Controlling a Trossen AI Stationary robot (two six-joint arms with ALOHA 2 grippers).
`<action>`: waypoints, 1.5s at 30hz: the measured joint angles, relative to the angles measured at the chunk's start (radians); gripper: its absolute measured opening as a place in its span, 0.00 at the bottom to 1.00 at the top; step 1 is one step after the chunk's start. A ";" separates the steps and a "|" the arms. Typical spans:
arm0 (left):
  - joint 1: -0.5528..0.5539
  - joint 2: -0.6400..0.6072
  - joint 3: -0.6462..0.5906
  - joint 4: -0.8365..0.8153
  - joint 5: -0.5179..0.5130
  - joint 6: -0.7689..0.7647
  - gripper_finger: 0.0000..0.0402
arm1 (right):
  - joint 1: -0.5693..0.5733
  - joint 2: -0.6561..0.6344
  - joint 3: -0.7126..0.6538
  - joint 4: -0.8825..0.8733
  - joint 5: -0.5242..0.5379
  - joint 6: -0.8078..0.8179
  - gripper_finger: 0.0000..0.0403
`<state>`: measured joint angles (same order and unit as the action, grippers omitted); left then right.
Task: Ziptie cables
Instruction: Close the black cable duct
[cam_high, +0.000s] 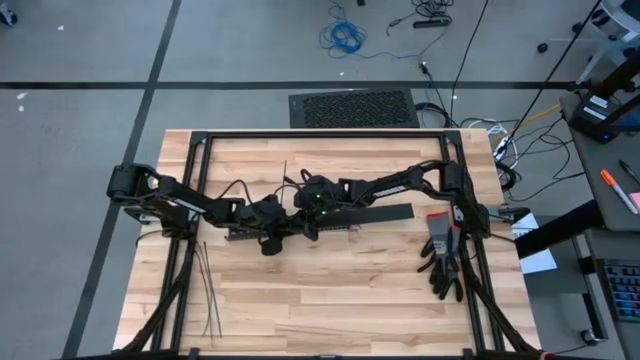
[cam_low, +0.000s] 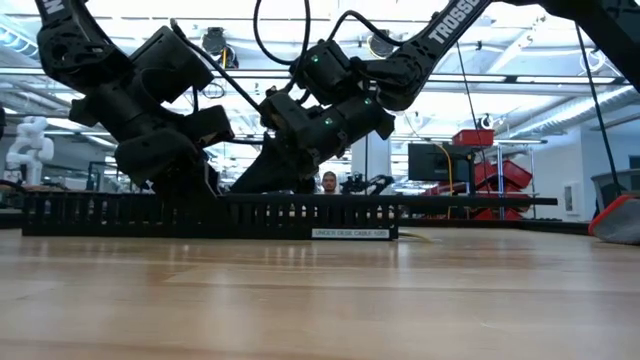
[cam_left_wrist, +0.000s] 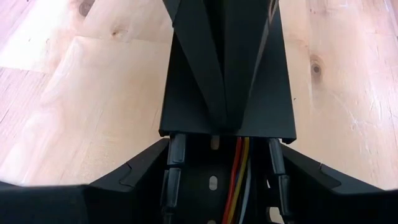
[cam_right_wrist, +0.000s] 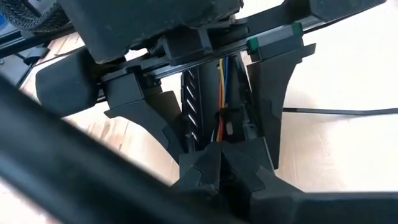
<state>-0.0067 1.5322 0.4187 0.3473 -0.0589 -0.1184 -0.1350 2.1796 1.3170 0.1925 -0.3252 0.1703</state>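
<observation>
I use the long black duct (cam_high: 330, 219) as my landmark; it lies across the middle of the counter (cam_high: 340, 300). Both of my hands are down at it, close together near its middle.

My left hand (cam_high: 268, 237) straddles the duct. Its fingers (cam_left_wrist: 177, 152) stand part open, one on each side wall, so it looks like it is gripping the duct to keep it in place. My right hand (cam_high: 312, 222) is just beside it, and its fingers (cam_right_wrist: 221, 158) are closed tight, tips together, right at the duct.

The cables (cam_left_wrist: 239, 171) lie inside the duct. I see red, yellow and orange wires running along its channel between my left fingers. In my right wrist view the cables show there too, with a blue one.

The spare zipties (cam_high: 208, 290) lie loose on the counter, well apart from the duct, on the left arm's side. One tie's thin dark tail sticks out past the side of the duct.

I think the job is under way. The cables are laid in, and a tie is already at them. Finishing the wrap and pulling it tight are left.

A pair of gloves (cam_high: 442, 255) rests well apart from the duct on the right arm's side.
</observation>
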 joint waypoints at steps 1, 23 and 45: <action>0.000 0.000 0.000 0.000 0.000 0.000 0.59 | -0.001 -0.003 0.000 0.001 -0.007 0.001 0.00; 0.000 -0.004 0.025 0.008 0.001 0.011 0.68 | 0.009 -0.169 -0.003 -0.173 -0.020 -0.127 0.39; -0.001 -0.270 0.030 -0.338 -0.004 0.020 0.69 | 0.036 -0.128 0.005 -0.277 0.153 -0.129 0.00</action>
<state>-0.0072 1.2627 0.4488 0.0098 -0.0626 -0.0986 -0.0990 2.0518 1.3220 -0.0849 -0.1718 0.0412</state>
